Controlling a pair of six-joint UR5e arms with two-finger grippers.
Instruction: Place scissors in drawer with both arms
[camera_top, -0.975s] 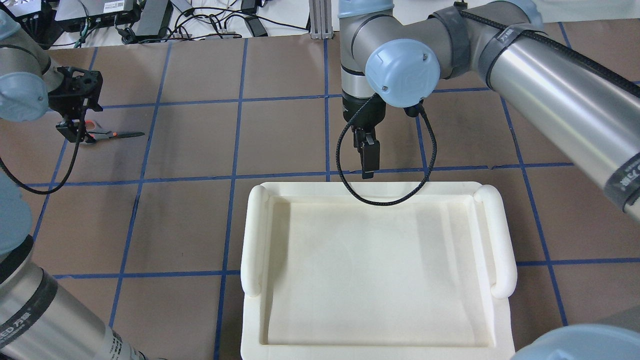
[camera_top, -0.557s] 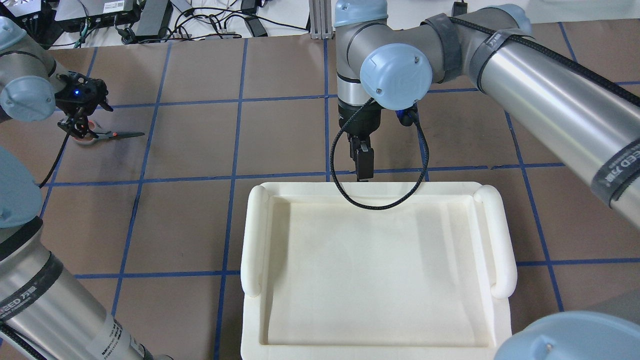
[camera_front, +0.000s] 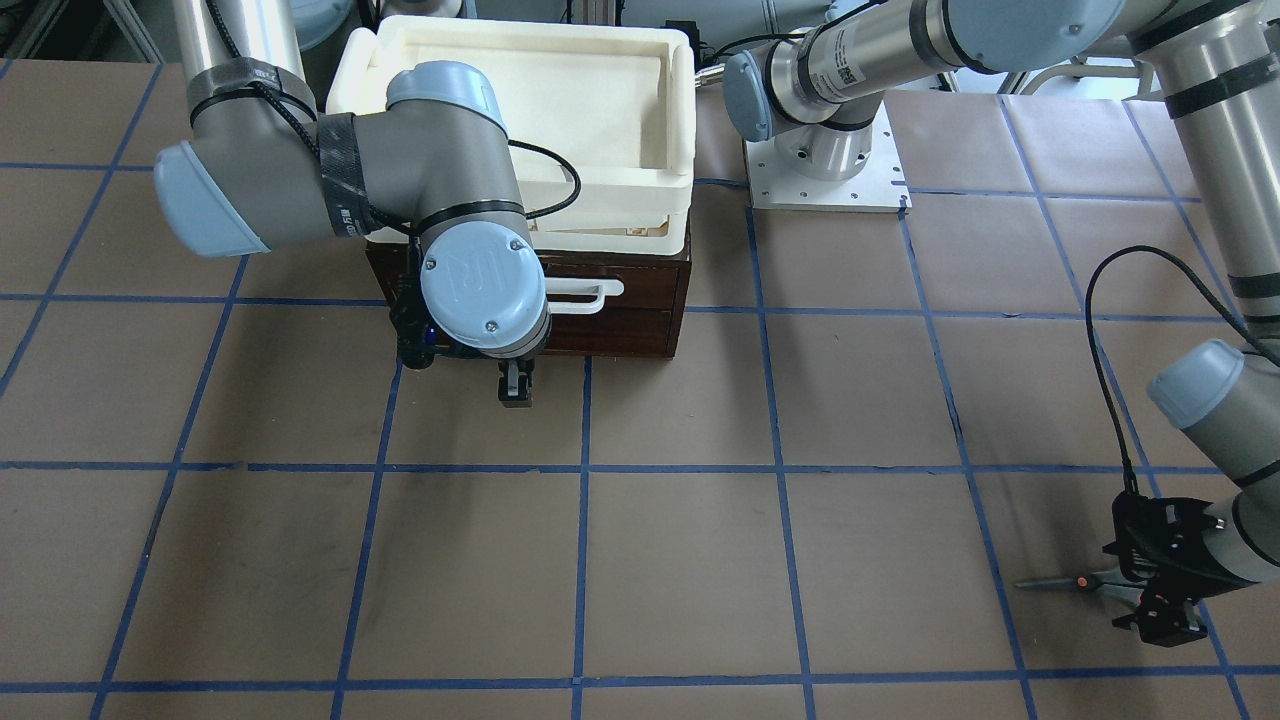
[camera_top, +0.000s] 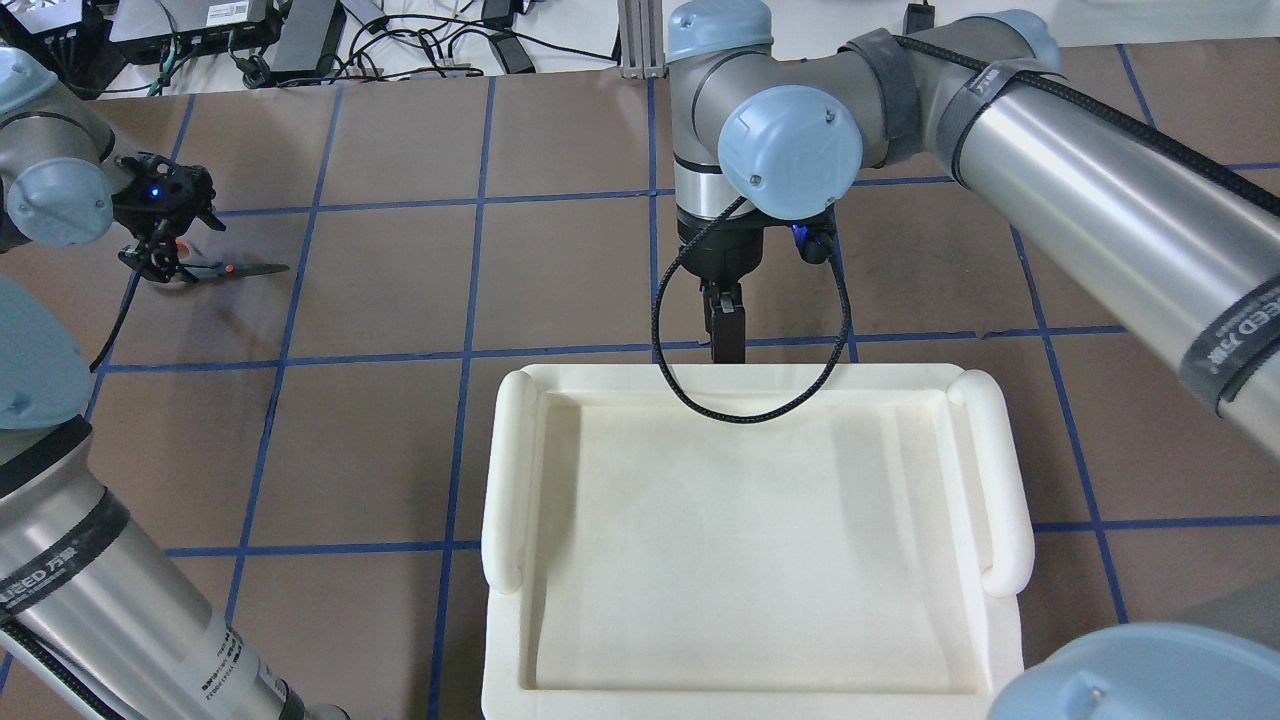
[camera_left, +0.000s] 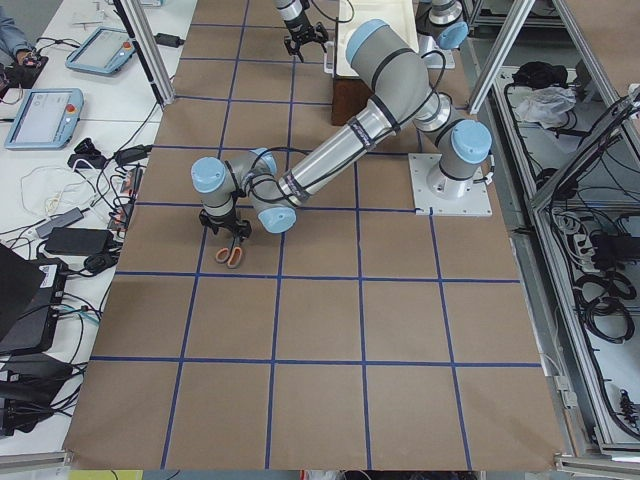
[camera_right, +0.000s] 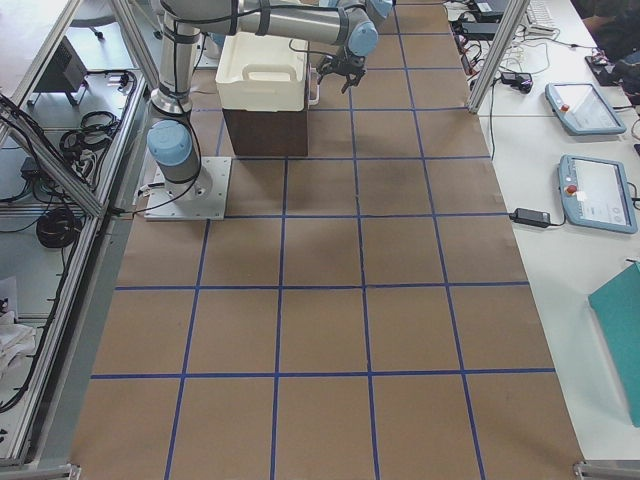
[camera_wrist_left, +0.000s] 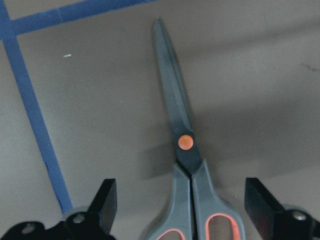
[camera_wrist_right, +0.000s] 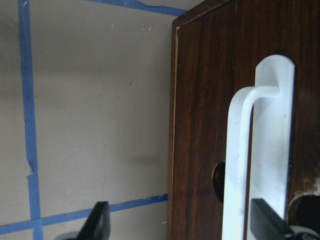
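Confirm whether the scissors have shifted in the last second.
No. The scissors keep their blade tip just short of the same blue tape line in the overhead view.

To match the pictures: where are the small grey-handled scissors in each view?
Exterior front-facing: the small scissors with dark grey, orange-lined handles lie lower right, blades pointing left.
Overhead exterior: upper left, blades pointing right.
Exterior left: left of centre, under the near arm's gripper.
Exterior right: not in it.
Left wrist: centre, blades up.
Right wrist: not in it.
Landmark: the open left gripper at the handles.
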